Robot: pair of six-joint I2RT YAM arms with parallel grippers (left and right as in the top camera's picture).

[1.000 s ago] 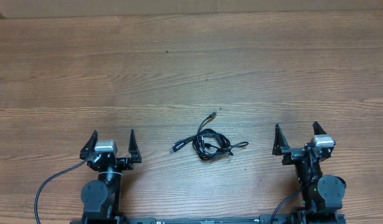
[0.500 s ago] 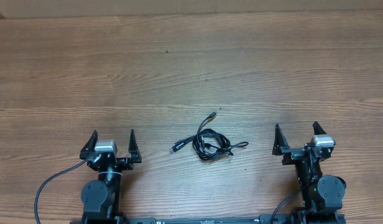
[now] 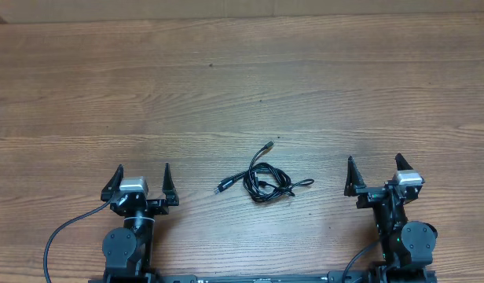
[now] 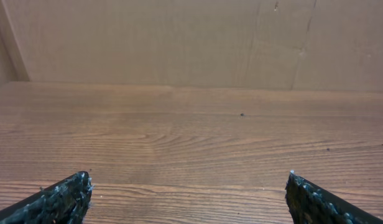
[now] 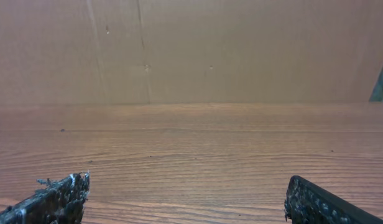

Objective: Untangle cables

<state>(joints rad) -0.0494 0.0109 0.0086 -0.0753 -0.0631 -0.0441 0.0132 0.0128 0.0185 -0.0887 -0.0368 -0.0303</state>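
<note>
Cables (image 3: 264, 179) sit knotted, untouched — left gripper (image 3: 142, 168) and right gripper (image 3: 375, 159) both wide open, empty. I'd pinch a free plug end (image 3: 221, 188) first, not the loops.

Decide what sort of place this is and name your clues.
Probably a robotics test bench: a wood-grain table, the left arm and right arm standing at its near edge, a plain board wall behind, and cables set out.

Even, warm light falls over the wooden table (image 3: 242, 79), bright with no glare and only faint shadows. The overhead view is sharp; both wrist views are slightly soft.
</note>
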